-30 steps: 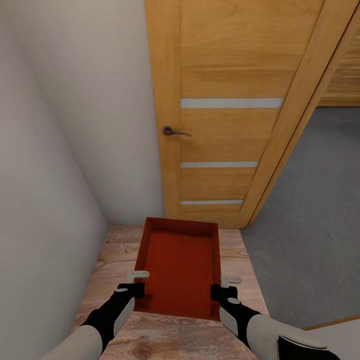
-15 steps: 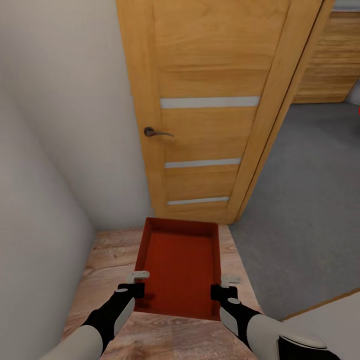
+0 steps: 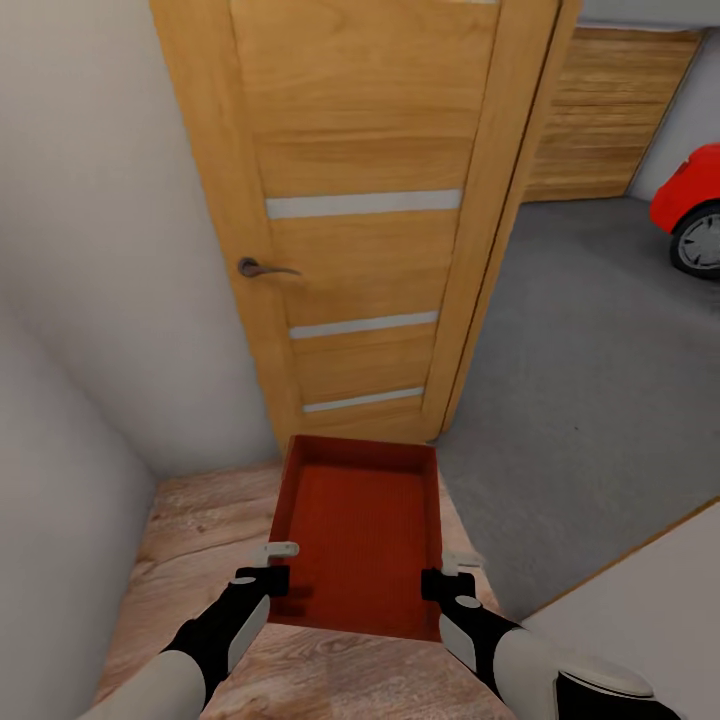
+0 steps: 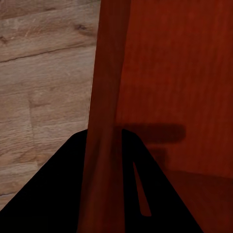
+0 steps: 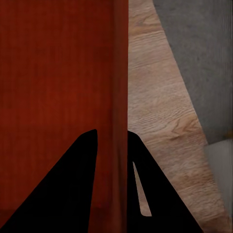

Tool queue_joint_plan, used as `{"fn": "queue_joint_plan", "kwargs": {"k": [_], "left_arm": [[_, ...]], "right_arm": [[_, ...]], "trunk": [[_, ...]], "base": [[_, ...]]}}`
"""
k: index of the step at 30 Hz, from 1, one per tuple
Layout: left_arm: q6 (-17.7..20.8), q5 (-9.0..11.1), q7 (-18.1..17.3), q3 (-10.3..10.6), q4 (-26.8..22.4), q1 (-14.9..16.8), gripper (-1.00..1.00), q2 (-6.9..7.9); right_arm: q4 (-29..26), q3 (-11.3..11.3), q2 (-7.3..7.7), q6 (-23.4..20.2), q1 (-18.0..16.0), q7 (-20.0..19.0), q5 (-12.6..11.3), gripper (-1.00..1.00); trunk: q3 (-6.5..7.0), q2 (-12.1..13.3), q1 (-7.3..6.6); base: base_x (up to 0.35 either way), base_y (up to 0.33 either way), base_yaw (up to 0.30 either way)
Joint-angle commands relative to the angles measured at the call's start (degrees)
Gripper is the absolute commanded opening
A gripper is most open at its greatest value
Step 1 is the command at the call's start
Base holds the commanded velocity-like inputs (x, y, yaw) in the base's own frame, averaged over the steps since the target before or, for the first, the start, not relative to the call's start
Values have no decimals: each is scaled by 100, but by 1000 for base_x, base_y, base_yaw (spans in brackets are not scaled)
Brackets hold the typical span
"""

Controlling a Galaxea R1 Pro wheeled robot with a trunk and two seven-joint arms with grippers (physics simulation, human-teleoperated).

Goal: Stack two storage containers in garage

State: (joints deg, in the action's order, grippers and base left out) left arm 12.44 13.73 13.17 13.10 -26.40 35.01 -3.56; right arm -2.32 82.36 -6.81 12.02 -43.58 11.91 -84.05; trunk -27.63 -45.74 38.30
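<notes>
Standing open ahead is a wooden door [image 3: 370,220] with 3 pale horizontal strips and a dark lever handle [image 3: 262,268], hinged on the right. Past its edge lies the garage's dark grey floor [image 3: 590,360], with a horizontal wooden-slat door [image 3: 610,110] at the far end and part of a red car [image 3: 690,205] with 1 wheel at the right. Below the robot runs light wood-plank flooring [image 3: 200,520].

Held out in front, above the planks, is 1 orange-red storage container [image 3: 360,535], open-top, its ribbed bottom bare. The left gripper [image 3: 272,568] is clamped on the container's left wall, 1 finger inside and 1 outside, as the left wrist view shows [image 4: 104,160]. The right gripper [image 3: 452,575] grips the right wall the same way [image 5: 120,160].
</notes>
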Motion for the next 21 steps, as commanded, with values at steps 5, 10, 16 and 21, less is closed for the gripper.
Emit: {"fn": "queue_joint_plan", "kwargs": {"k": [5,10,16,21], "left_arm": [[-75,-13,80,-80,-225,6,-100,233],[-75,-12,80,-80,-225,6,-100,233],[-75,-17,77,-80,-225,6,-100,233],[-75,-19,72,-80,-225,6,-100,233]], "right_arm": [[109,123,9,4,-1,13,-76,-100],[109,123,12,3,-1,13,-76,-100],[109,123,10,4,-1,13,-76,-100],[109,123,10,2,-1,16,-76,-100]], "trunk": [[-7,-5,1],[-7,-5,1],[-7,-5,1],[-7,-5,1]], "base": [[0,0,-249],[0,0,-249],[0,0,-248],[0,0,-207]]}}
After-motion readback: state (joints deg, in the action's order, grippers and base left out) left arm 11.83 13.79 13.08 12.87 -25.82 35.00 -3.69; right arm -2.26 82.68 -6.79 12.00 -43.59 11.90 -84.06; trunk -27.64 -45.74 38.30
